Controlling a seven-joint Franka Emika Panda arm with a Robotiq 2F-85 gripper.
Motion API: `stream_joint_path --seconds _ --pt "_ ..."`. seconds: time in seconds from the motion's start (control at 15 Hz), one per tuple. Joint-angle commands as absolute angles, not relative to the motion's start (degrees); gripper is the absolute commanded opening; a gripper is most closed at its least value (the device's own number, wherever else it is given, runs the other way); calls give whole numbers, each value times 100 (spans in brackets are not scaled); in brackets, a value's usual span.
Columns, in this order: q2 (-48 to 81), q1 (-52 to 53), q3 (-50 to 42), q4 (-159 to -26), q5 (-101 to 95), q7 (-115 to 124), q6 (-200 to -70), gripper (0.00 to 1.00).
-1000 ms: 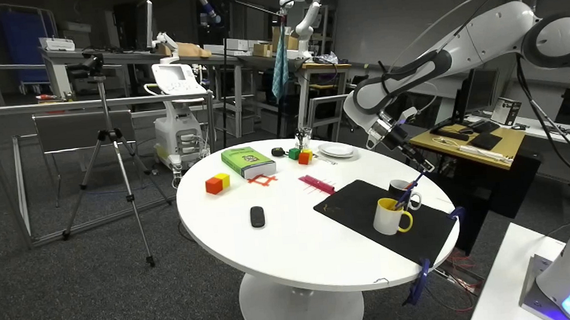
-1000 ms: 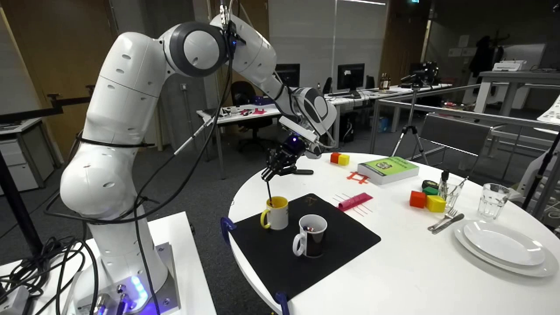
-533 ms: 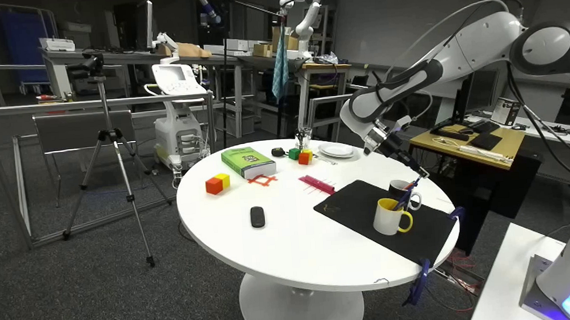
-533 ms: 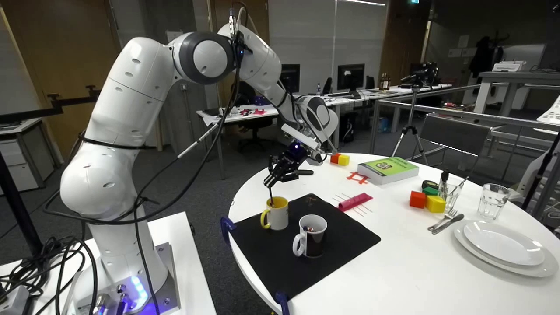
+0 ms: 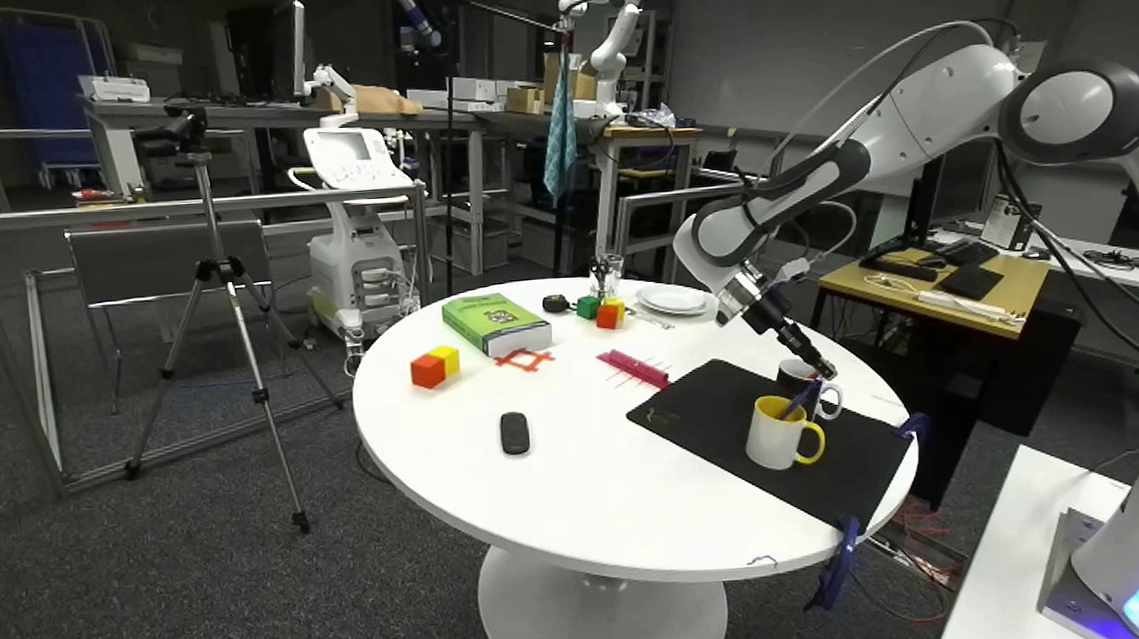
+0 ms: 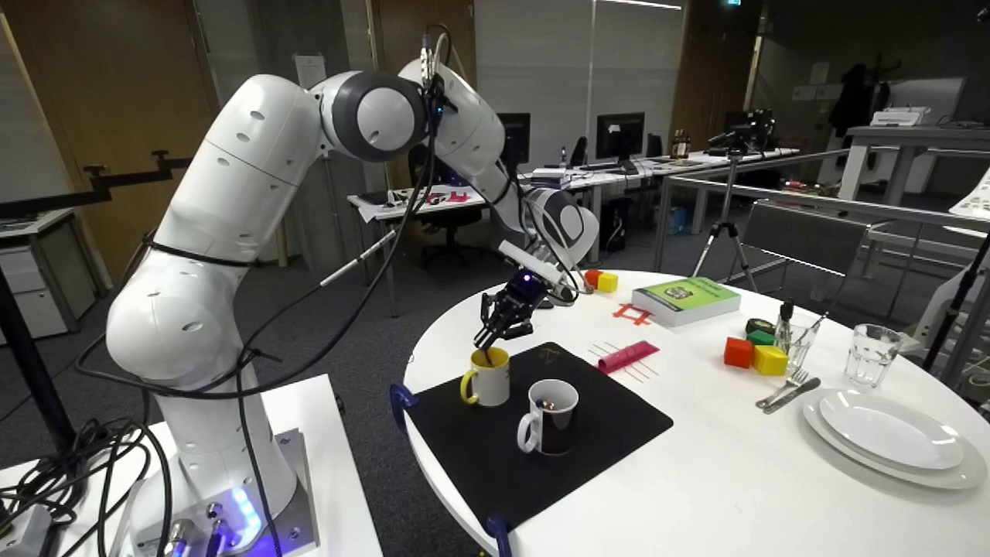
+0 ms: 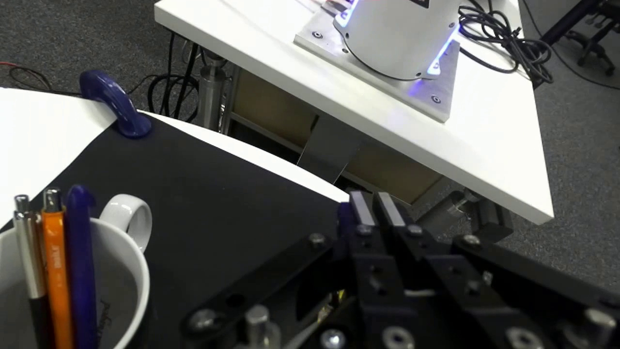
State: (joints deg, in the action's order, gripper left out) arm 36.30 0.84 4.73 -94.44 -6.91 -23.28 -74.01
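In both exterior views my gripper (image 5: pixel 827 370) (image 6: pixel 483 340) hangs tilted just above a white mug with yellow inside and handle (image 5: pixel 770 436) (image 6: pixel 493 385). A thin dark blue pen (image 5: pixel 797 404) (image 6: pixel 488 359) runs from the fingertips down into that mug, so the jaws look shut on it. In the wrist view my gripper (image 7: pixel 375 198) shows its fingers nearly together; the pen is hidden there. Beside it stands a black-and-white mug (image 6: pixel 560 424) (image 7: pixel 143 278) holding an orange pen (image 7: pixel 58 276), a blue pen (image 7: pixel 81 266) and a silver pen (image 7: pixel 30 257).
Both mugs stand on a black mat (image 6: pixel 495 464) fixed at the table edge by blue clamps (image 6: pixel 398 404) (image 7: pixel 111 99). Farther off lie a pink roll (image 6: pixel 626 356), a green book (image 6: pixel 687 302), cubes (image 6: pixel 739 352), plates (image 6: pixel 889 433), glasses (image 6: pixel 872 356) and a fork and knife (image 6: pixel 793 393).
My gripper has come down toward the yellow-handled mug, the pen moving with it. Less of the pen shows above the rim now. Both mugs have stayed in place.
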Motion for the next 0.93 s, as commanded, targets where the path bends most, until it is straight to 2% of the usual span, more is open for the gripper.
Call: stream_joint_path --seconds 0.0,0.07,0.13,0.2,0.8,0.87 --pt "3714 60 520 -9338 -584 -2106 -7502 2" --pt "3731 60 523 -9336 -582 -2092 -7505 2" --pt "3738 65 518 -9332 -585 -2061 -7485 32" --pt "3739 62 519 -9322 -572 -2051 -7465 33" --pt "3196 -68 413 -9515 -691 -2087 -7578 100" --pt "3073 -92 382 -9588 -735 -2098 -7642 100"
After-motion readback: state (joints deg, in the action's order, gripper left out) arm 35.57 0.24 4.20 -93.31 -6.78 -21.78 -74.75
